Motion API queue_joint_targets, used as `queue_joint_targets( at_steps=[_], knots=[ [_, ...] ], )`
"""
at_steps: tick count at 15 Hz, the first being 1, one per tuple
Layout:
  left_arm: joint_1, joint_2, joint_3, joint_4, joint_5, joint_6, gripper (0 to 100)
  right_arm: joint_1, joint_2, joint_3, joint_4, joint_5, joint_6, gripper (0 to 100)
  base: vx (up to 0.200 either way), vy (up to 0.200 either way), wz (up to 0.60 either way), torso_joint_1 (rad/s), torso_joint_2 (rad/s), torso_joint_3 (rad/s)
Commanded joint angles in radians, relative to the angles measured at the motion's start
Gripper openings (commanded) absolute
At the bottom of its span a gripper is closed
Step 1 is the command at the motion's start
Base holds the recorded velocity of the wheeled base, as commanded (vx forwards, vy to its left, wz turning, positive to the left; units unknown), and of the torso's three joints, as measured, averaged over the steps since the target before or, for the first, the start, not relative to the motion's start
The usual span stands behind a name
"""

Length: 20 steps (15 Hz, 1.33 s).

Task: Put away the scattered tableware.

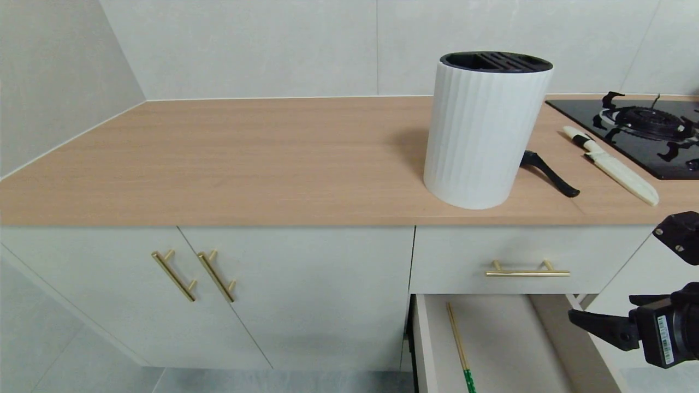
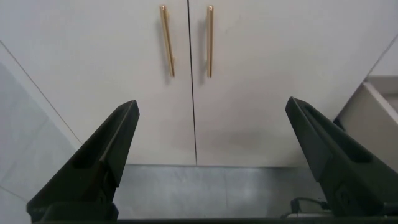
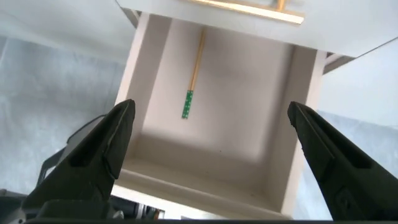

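Down at the lower drawer [image 1: 502, 344], pulled out beneath the counter, wooden chopsticks [image 1: 457, 341] with a green end lie lengthwise on the drawer floor. They sit toward its left side, green tip nearest the robot. The right gripper [image 3: 210, 109] hangs by that drawer's right side, claw released, both fingers spread wide with nothing between them. Its wrist camera looks down past them into the drawer and onto the chopsticks.

Over on the other side, the left gripper [image 2: 211, 104] hangs low in front of the double cabinet doors [image 2: 249, 93]. It too is released, fingers well apart, holding nothing.

Up on the wooden counter [image 1: 246, 164], a white ribbed knife block [image 1: 475, 136] with a black slotted top stands upright. Just behind it, to its right, a black handle [image 1: 549, 174] pokes out, the rest of that tool hidden by the block. Near it, a cream-coloured knife [image 1: 609, 166] lies flat on the wood, alongside the edge of the black gas hob [image 1: 644, 131]. Above the open drawer, the upper drawer [image 1: 464, 256] sits closed, its gold bar handle [image 1: 527, 271] level.
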Motion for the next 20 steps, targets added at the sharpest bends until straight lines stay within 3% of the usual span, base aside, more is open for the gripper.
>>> queue_joint_targets(
  at_steps=[1,7,11,13,14,16,18,20],
  knots=[
    [0.000,0.000,0.000,0.000,0.001,-0.002,100,0.000,0.003,0.004,0.000,0.000,-0.001,100,0.000,0.000,0.00,0.310,-0.46,-0.271],
    [0.000,0.000,0.000,0.000,0.001,-0.002,100,0.000,0.001,0.016,-0.001,-0.001,-0.024,100,0.000,0.000,0.00,0.240,-0.47,-0.253],
    [0.000,0.000,0.000,0.000,0.001,0.000,100,-0.003,0.015,0.012,-0.010,-0.003,-0.072,100,0.000,0.000,0.00,0.053,-0.11,-0.057],
    [0.000,0.000,0.000,0.000,0.001,0.000,100,-0.044,0.035,-0.013,-0.078,0.002,-0.095,100,0.000,0.000,0.00,0.000,0.00,0.000],
    [0.000,0.000,0.000,0.000,0.001,0.000,100,-0.153,0.110,-0.064,-0.193,0.045,-0.195,100,0.000,0.000,0.00,0.000,0.00,0.000],
    [0.000,0.000,0.000,0.000,0.001,0.000,100,-0.267,0.208,-0.133,-0.264,0.196,-0.277,100,0.000,0.000,0.00,0.000,0.00,0.000],
    [0.000,0.000,0.000,0.000,0.001,-0.002,100,-0.314,0.308,-0.202,-0.299,0.288,-0.285,100,0.000,0.000,0.00,0.000,0.00,0.000],
    [0.000,0.000,0.000,0.000,0.001,0.000,100,-0.332,0.380,-0.235,-0.345,0.290,-0.311,100,0.000,0.000,0.00,0.000,0.00,0.000]
  ],
)
